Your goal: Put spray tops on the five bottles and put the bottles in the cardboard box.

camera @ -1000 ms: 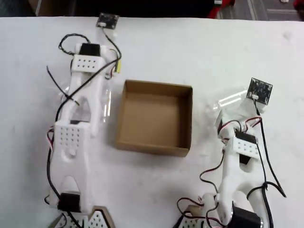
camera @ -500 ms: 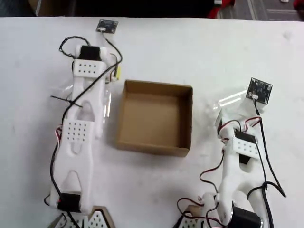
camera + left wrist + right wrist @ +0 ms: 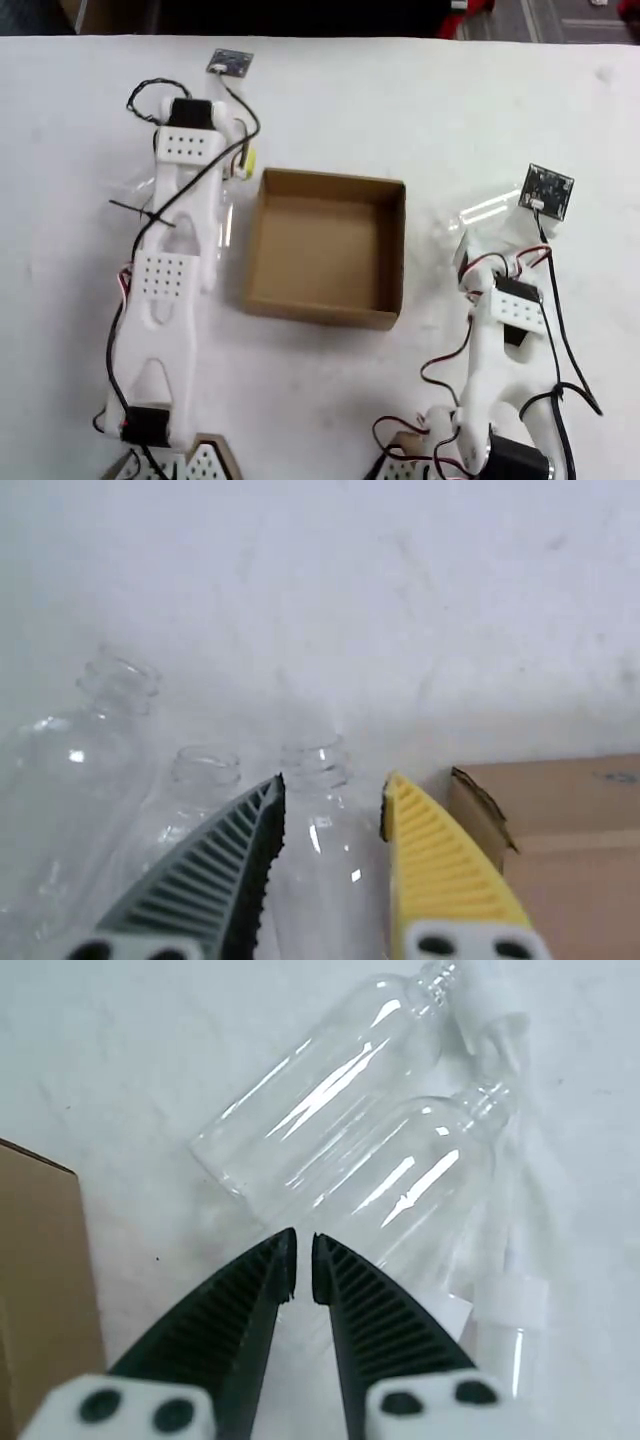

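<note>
The open cardboard box (image 3: 322,309) stands mid-table, also seen as a corner (image 3: 560,810) and an edge (image 3: 30,1260). Left of it lie three clear bottles without tops (image 3: 120,680) (image 3: 205,770) (image 3: 318,762). My left gripper (image 3: 333,790) is open, its grey and yellow fingers on either side of the bottle nearest the box. From above, the left gripper (image 3: 240,160) lies over these bottles (image 3: 226,215). Right of the box, two clear bottles without tops (image 3: 320,1090) (image 3: 415,1175) lie side by side. My right gripper (image 3: 298,1250) is shut and empty, just short of them.
A loose white spray top (image 3: 510,1310) lies beside the right-hand bottles. Both arms' cables trail over the table (image 3: 420,100). The far half of the table is bare white surface, and its dark back edge runs along the top of the high view.
The left arm has drawn back a little toward its base, carrying its gripper along the bottles beside the box. The right arm has not moved.
</note>
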Motion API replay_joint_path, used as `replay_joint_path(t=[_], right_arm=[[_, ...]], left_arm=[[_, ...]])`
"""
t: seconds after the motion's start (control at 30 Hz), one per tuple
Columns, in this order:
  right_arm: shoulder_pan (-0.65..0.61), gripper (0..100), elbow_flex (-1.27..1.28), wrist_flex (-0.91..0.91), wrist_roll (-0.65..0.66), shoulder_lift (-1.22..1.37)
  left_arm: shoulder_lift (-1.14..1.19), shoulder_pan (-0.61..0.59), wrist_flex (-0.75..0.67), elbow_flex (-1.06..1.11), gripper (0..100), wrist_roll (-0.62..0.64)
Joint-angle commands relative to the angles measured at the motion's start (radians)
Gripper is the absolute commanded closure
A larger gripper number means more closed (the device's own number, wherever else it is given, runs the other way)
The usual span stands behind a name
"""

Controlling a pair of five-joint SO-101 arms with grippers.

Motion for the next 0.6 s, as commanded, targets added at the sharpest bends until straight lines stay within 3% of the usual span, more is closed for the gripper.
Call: replay_joint_path(t=[0.0,0.57], right_arm=[[-0.012,97.8,-0.003,-0.024,-0.002,-0.028],[-0.012,97.8,-0.003,-0.024,-0.002,-0.028]], left_arm=[[-0.01,-0.01,-0.009,0.0,85,-0.011],[0.048,-0.012,-0.037,-0.008,85,-0.011]])
